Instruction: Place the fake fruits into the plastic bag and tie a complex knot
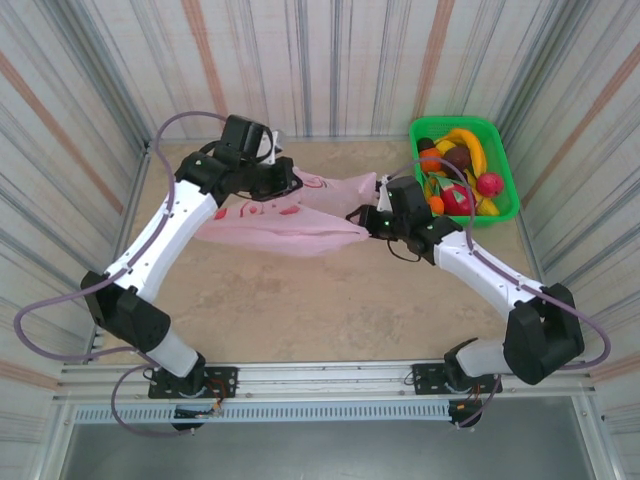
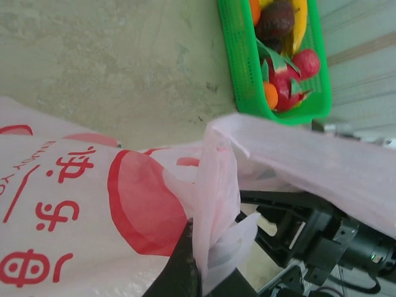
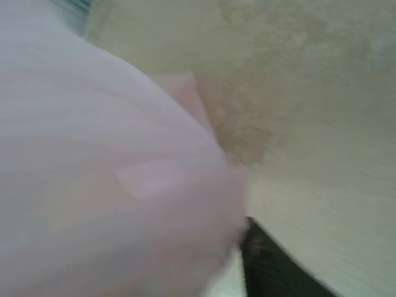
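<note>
Left pincer [image 1: 292, 182] pressed together on the pink plastic bag [image 1: 280, 228].
Bag stretches across to the right pincer [image 1: 357, 222], meeting its tip; whether that one grips, cannot tell.

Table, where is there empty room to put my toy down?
The biggest bare patch of table is near, bordered by the left arm, right arm and plastic bag. A smaller strip lies behind the bag, beside the green basket. The basket is crowded with fake fruits.

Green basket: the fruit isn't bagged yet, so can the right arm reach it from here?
Probably yes: the basket sits open-topped just beyond the right gripper, nothing between them, though that gripper is at the bag.
</note>
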`<action>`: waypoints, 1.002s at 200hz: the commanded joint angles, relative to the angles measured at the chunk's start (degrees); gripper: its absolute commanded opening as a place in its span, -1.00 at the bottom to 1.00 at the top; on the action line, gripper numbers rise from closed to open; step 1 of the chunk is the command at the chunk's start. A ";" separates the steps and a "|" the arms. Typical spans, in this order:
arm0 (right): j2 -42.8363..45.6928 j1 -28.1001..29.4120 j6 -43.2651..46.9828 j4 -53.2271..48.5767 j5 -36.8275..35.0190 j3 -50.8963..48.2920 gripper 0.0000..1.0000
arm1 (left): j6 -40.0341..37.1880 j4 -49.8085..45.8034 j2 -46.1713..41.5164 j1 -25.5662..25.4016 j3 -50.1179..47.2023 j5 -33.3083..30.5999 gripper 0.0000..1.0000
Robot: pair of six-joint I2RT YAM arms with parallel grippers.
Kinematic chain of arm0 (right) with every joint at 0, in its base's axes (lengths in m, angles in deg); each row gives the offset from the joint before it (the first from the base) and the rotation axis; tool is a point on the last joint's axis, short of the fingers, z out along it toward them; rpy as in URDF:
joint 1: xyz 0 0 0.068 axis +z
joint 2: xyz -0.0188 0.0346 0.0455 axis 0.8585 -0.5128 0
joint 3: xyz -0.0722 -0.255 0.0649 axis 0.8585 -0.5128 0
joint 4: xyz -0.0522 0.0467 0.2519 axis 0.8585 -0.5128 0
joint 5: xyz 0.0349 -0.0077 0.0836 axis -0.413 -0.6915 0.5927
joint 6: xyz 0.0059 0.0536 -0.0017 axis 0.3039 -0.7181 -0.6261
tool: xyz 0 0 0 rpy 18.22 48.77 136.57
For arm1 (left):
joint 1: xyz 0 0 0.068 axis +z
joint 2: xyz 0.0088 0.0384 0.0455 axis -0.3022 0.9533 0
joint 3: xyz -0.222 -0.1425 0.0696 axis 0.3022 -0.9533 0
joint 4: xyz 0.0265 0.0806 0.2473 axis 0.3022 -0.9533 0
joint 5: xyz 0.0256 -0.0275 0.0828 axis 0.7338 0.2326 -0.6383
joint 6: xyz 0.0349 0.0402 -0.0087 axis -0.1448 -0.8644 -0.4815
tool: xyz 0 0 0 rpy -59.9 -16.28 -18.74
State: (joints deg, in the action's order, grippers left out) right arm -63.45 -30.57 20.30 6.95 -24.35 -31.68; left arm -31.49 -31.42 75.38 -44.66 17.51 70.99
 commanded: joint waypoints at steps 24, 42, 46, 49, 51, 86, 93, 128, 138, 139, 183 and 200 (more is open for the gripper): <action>1.59 -3.78 11.25 -14.76 -7.46 2.12 -0.75 | 0.00 0.85 -1.83 4.87 0.34 -4.21 -1.00; 1.65 -6.70 15.28 -15.56 -8.13 2.77 -0.69 | -0.23 0.81 -3.13 6.43 -0.83 -4.34 -1.00; 1.36 -7.26 16.05 -15.73 -8.54 2.98 -0.68 | -0.31 0.80 -3.55 6.70 -1.16 -4.60 -1.00; 1.23 -7.65 16.64 -15.85 -8.79 3.33 -0.67 | -0.39 0.68 -3.83 6.88 -1.37 -4.90 -1.00; 1.06 -7.83 17.00 -15.96 -8.89 3.52 -0.67 | -0.44 0.68 -4.06 6.97 -1.54 -4.99 -1.00; -2.85 -9.92 21.87 -16.64 -7.54 8.50 -0.59 | -2.42 -1.47 -6.11 8.11 -2.68 -6.07 -1.00; -3.52 -9.89 22.37 -16.87 -6.10 9.71 -0.57 | -2.79 -2.04 -6.35 8.23 -2.73 -6.36 -1.00; -3.34 -9.21 24.36 -14.26 5.12 11.34 -0.19 | -0.88 -0.23 -7.39 8.18 -5.51 -0.19 -1.00; -2.56 -9.00 24.91 -13.30 7.09 10.59 -0.01 | 0.92 1.54 -7.52 8.00 -6.83 2.31 -1.00; -2.44 -8.95 24.96 -13.22 7.30 10.56 0.00 | 1.17 1.65 -7.52 8.00 -7.00 2.42 -1.00; 1.29 -9.02 27.78 -15.03 13.40 8.59 0.83 | 15.47 6.51 -8.10 6.88 -10.92 2.49 -1.00; 2.56 -9.03 27.97 -17.98 13.07 8.80 0.98 | 19.35 7.87 -8.41 6.33 -11.63 0.82 -1.00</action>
State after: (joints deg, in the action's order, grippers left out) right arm -63.91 -39.89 46.25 -7.08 -14.36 -22.35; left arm -21.11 -27.29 69.02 -37.55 7.01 72.52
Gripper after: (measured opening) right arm 0.960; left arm 0.043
